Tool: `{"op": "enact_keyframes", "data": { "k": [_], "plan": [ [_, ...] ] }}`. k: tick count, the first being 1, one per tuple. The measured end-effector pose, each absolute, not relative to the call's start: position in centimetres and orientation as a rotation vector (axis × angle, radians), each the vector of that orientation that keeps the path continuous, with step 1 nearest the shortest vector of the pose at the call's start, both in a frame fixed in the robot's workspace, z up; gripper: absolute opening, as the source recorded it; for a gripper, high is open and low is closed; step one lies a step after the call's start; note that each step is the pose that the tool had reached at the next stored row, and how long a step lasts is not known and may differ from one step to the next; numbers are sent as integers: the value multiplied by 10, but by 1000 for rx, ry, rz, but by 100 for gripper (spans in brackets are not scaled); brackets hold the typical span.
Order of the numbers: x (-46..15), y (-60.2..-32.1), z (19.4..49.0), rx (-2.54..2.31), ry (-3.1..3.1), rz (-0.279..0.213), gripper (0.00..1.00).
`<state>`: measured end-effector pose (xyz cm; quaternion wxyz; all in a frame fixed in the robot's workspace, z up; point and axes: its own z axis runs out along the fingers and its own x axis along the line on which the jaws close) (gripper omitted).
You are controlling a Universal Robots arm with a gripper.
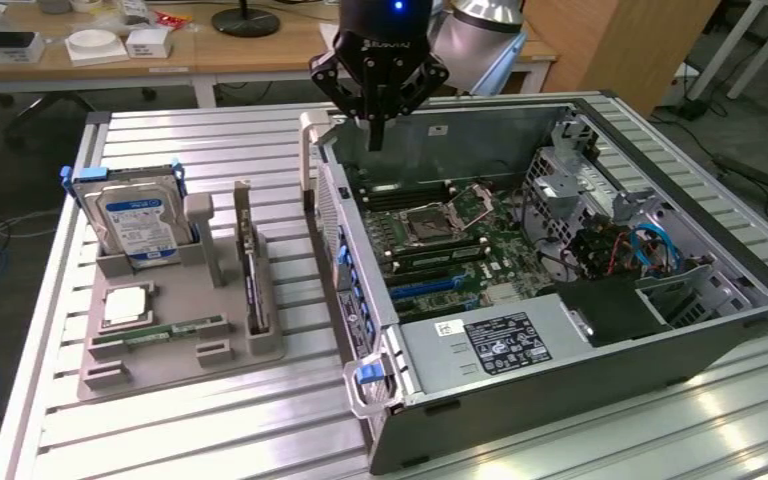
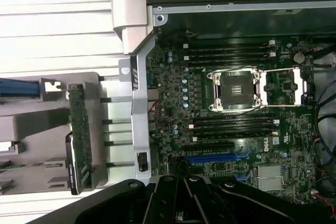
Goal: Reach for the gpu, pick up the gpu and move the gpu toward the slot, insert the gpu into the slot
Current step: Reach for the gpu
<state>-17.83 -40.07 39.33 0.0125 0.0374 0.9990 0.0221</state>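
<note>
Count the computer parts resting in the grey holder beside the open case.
4: hard drive upright at the back; gpu on edge nearest the case; processor chip flat in front of the drive; memory stick beside the chip. Smaller parts may be hidden.

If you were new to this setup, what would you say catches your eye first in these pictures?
The open computer case dominates the exterior view's right, its green motherboard laid bare. The black gripper hangs shut and empty above the case's far edge, while the gpu stands on edge in the grey holder on that view's left.
</note>
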Motion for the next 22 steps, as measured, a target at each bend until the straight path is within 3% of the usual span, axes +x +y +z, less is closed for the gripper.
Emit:
{"op": "enact_keyframes", "data": {
  "k": [22],
  "plan": [
    [-198, -401, 393, 117, 3114, 69, 10]
  ]
}}
